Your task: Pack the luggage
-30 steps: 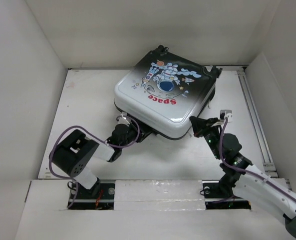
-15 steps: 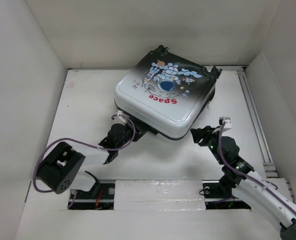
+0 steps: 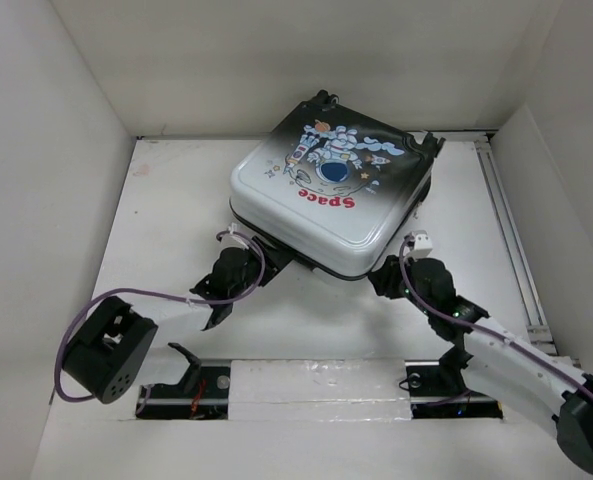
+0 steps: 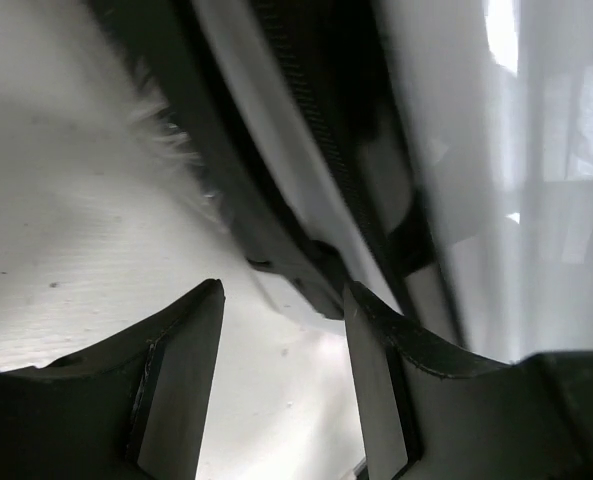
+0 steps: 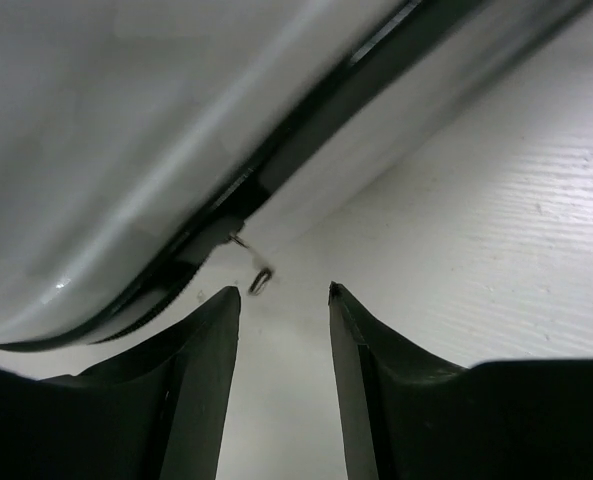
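Left fingers (image 4: 191, 350) parted, empty, close to zipper seam on near-left side of suitcase (image 3: 326, 190). Right fingers (image 5: 211, 350) parted, empty, zipper pull (image 5: 257, 272) just ahead of gap. Suitcase shut, flat, skewed, mid-counter (image 3: 176, 200) toward far edge.

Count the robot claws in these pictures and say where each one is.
2. The left claw is at the near-left edge of the luggage; the right claw is at its near-right corner. Both stand open, holding nothing. None seems hidden.
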Available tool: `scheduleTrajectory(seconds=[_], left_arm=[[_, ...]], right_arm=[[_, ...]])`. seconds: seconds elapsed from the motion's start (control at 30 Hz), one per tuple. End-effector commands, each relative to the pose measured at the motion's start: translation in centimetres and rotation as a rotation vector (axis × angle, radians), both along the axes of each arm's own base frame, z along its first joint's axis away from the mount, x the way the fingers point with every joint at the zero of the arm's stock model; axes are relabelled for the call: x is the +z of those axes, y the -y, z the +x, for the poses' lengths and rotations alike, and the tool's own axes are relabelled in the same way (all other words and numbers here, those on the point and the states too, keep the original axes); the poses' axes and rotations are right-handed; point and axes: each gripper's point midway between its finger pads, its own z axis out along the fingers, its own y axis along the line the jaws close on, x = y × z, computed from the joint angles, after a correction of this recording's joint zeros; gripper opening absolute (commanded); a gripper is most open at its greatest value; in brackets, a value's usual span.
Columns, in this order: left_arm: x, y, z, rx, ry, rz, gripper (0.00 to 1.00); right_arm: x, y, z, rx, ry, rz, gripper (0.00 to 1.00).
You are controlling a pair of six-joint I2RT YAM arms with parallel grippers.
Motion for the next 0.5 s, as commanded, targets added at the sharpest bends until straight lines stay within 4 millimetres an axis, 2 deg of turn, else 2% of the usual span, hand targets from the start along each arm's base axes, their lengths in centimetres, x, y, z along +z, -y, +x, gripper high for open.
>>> scheduleTrajectory(seconds=[0.0, 0.07, 0.1, 0.17, 0.3, 0.37, 0.43, 0.47], left_arm=[[1.6, 1.1, 1.0, -0.039, 0.046, -0.027, 0.47], [1.7, 1.2, 1.2, -0.039, 0.055, -0.033, 0.46], [1.9, 1.3, 1.2, -0.039, 0.063, -0.038, 0.46], [1.8, 1.3, 1.3, -0.039, 0.063, -0.038, 0.46], [2.2, 1.4, 1.5, -0.039, 0.071, -0.043, 0.46], [1.9, 1.6, 1.7, -0.039, 0.063, -0.038, 0.46], [2.1, 1.7, 1.8, -0.039, 0.073, -0.045, 0.46], [1.7, 1.7, 1.8, -0.039, 0.065, -0.040, 0.45]], right_arm=[[3.6, -2.0, 1.6, 0.074, 0.125, 0.052, 0.47], [4.7, -2.0, 1.7, 0.079, 0.170, 0.062, 0.46], [4.5, -1.4, 1.8, 0.048, 0.183, 0.057, 0.47], [5.6, -0.6, 2.4, 0.006, 0.245, 0.046, 0.49], [6.0, -0.3, 3.4, -0.017, 0.294, 0.038, 0.49], [5.5, -1.0, 3.5, 0.019, 0.280, 0.044, 0.49], [6.4, -2.0, 4.1, 0.049, 0.335, 0.076, 0.43], [5.6, -1.9, 4.0, 0.049, 0.340, 0.079, 0.43]])
